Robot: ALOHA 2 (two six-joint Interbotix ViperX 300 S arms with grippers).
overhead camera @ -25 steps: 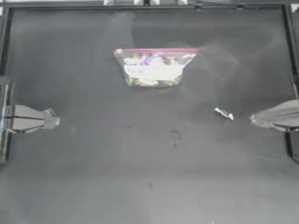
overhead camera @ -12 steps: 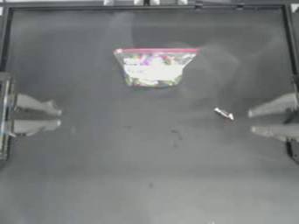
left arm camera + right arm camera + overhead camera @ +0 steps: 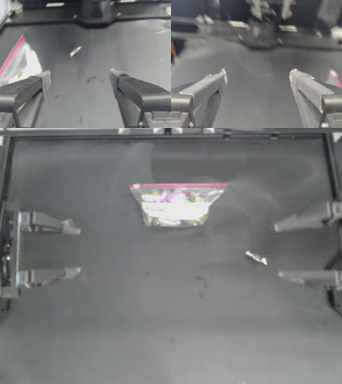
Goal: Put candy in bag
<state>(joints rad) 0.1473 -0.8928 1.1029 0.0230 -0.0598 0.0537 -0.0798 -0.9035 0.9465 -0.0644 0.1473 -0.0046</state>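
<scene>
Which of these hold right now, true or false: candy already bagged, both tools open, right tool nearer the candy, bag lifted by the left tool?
1. The tiny whitish-wrapped candy is inside the clear plastic zip bag with the pink-red strip. False: it lies on the dark table, apart from the bag.
2. Both tools are open. True.
3. The right tool is nearer the candy than the left tool. True.
4. The left tool holds the bag. False: it holds nothing.

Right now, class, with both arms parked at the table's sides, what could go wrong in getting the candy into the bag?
1. The candy is tiny and lies flat, so the open right tool may nudge it away.
2. The bag lies flat, its mouth apparently closed, so the open left tool may struggle to open it.
</scene>
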